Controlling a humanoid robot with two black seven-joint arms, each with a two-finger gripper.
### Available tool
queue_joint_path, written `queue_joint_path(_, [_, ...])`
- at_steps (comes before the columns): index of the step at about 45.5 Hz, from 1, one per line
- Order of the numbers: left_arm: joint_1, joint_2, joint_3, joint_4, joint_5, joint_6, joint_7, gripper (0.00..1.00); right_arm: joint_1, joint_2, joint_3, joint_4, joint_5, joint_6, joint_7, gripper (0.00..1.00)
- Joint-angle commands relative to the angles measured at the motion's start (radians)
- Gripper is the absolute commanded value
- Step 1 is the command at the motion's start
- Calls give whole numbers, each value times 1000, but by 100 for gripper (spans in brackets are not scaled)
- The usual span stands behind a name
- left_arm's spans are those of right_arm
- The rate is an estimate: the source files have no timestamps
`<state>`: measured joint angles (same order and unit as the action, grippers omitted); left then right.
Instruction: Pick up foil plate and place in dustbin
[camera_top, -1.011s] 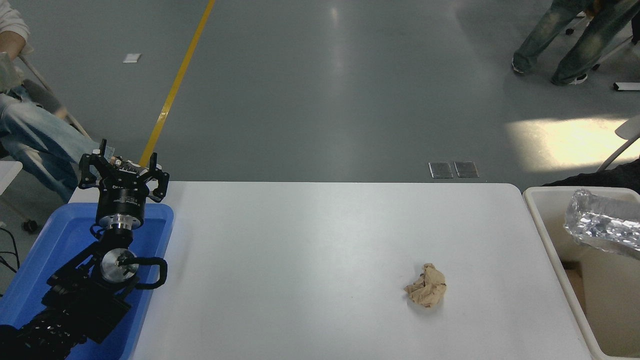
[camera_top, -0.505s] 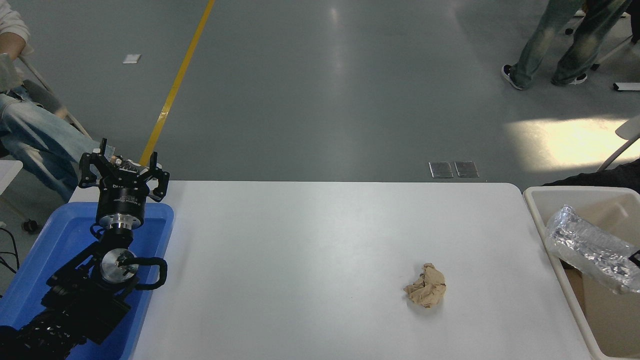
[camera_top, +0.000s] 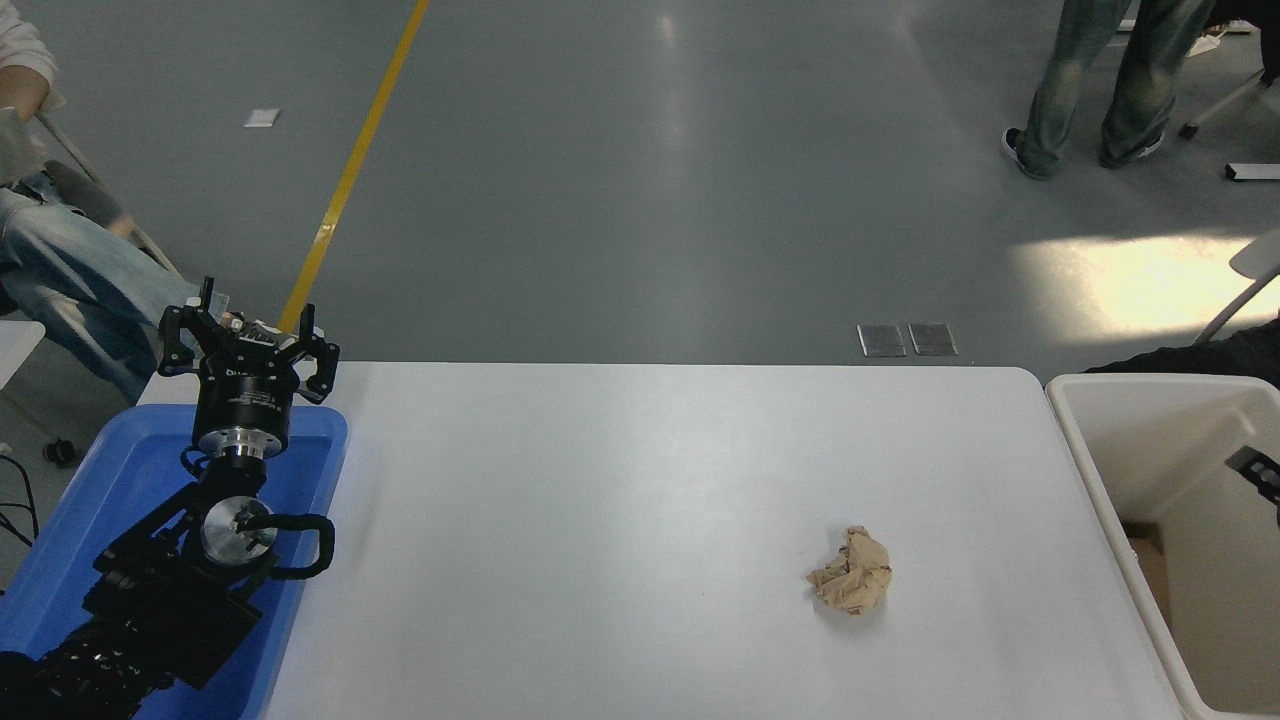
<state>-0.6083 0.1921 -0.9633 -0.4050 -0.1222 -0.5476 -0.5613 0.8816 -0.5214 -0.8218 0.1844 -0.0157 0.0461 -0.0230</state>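
The foil plate does not show anywhere in the frame. The dustbin (camera_top: 1100, 470) stands at the right edge, just beside the white bench (camera_top: 650, 520), its cream rim and deep inside in view. Over its inside, at the far right edge, a small black piece of the right gripper (camera_top: 1258, 472) pokes in; whether its fingers are open or closed cannot be told. A crumpled brown paper wad (camera_top: 851, 584) lies on the bench at lower right of centre. At lower left the left gripper (camera_top: 246, 340) sits parked above a blue tray (camera_top: 120, 470), fingers spread apart and holding nothing.
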Motion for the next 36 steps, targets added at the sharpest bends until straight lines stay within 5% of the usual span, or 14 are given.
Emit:
queue_joint_path(1, [-1, 1, 0, 0, 1, 0, 1, 99, 373, -71, -166, 329, -110, 8, 0, 100])
queue_joint_path(8, [-1, 0, 2, 0, 1, 0, 0, 99, 732, -100, -250, 757, -199, 15, -8, 100])
queue_joint_path(15, [-1, 0, 2, 0, 1, 0, 1, 99, 974, 33, -309, 977, -208, 70, -8, 100])
queue_joint_path(24, [1, 0, 2, 0, 1, 0, 1, 99, 1102, 201, -264, 1063, -205, 383, -8, 100])
queue_joint_path(36, [1, 0, 2, 0, 1, 0, 1, 99, 1159, 202, -187, 1181, -193, 686, -6, 100])
